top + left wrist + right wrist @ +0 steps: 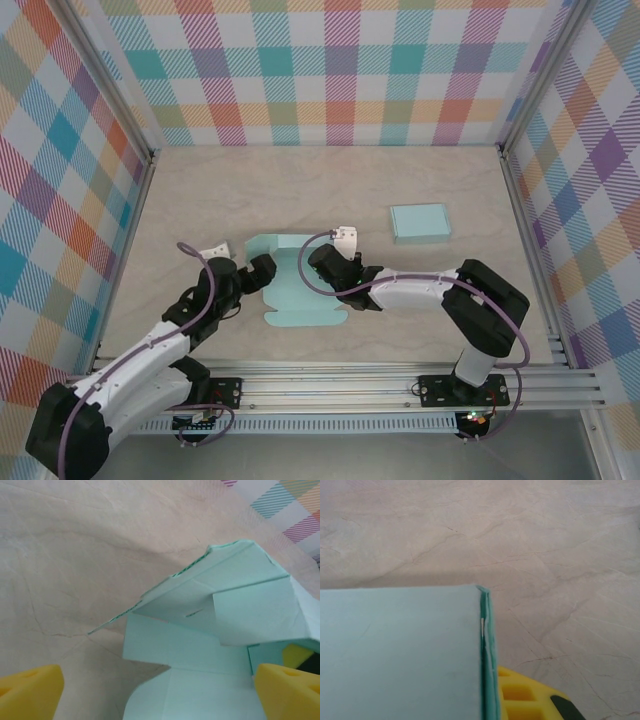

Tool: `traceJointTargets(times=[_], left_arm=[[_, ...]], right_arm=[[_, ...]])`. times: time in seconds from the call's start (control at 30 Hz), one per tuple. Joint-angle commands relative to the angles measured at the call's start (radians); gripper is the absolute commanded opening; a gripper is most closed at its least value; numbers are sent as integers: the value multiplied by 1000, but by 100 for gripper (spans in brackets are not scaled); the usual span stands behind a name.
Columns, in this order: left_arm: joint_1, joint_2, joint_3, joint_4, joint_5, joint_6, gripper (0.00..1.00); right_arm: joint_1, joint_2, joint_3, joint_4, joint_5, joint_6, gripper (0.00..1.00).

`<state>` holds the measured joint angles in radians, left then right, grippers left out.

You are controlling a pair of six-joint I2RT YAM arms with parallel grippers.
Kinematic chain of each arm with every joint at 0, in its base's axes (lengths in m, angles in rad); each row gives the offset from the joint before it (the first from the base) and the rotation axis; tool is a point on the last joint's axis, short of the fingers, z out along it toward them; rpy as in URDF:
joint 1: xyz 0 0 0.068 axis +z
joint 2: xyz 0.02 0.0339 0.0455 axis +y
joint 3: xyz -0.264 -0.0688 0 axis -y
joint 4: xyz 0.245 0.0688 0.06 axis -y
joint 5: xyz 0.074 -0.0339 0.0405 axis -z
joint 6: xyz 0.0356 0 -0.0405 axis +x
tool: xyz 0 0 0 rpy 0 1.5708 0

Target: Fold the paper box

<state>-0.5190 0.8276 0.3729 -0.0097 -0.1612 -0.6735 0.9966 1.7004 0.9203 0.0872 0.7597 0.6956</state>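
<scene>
**Top view.** I have the paper box [300, 300] lying near the middle of the desk [200, 190], just ahead of the two arms. It is a pale teal blank, partly worked. Its near panel lies flat on the wood, and its far edge is raised into a low wall with a turned corner at the left. The left tool [262, 275] sits at the box's left edge and the right tool [322, 268] at its right edge, so the blank lies between them. A second teal box [419, 222] lies closed and flat on the desk, well apart from the first, further back and to the right.

**Left wrist view.** My left tool [160, 692] stands with its jaws wide apart. One yellow fingertip [30, 690] is over bare wood at the lower left, and the other is at the lower right, above the paper. The box [225, 600] fills the space ahead. A raised panel slopes up and back, a side flap is folded inward beneath it, and the flat base is nearest the camera. Neither fingertip is pressing the paper, as far as I can tell.

**Right wrist view.** My right tool is drawn together on a panel of the box [400, 650]. The doubled edge of that panel runs down the middle of the view, and one yellow finger [520, 697] is pressed just beside it (the opposite finger is hidden behind the sheet). Bare desk [560, 555] shows beyond.
</scene>
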Motion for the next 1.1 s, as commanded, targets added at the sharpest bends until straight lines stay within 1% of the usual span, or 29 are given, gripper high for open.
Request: traceJointTargets(times=[0.0,0.1,0.2,0.3,0.57,0.63,0.67,0.83,0.97,1.07], left_arm=[[-9,-37,-53,-33,40,4,90],[-9,-32,-65,-37,38,19,84],[-7,-10,-66,-1,52,33,79],[-7,45,-53,38,66,47,78],[-4,236,-5,145,50,42,77],[-4,258,14,156,40,52,74],[-4,263,21,167,35,59,71],[-4,279,43,196,22,66,64],[-4,306,58,207,19,68,62],[-4,323,60,230,40,60,61]], right_arm=[[5,5,23,22,1,11,0],[6,2,23,13,0,15,0],[5,2,22,14,-3,22,0],[8,4,20,20,-6,26,0],[15,14,24,33,-27,22,0],[15,21,26,32,-29,21,0],[16,24,28,31,-31,22,0],[16,32,31,35,-36,22,0],[18,34,32,40,-36,23,0],[18,37,36,38,-37,23,0]])
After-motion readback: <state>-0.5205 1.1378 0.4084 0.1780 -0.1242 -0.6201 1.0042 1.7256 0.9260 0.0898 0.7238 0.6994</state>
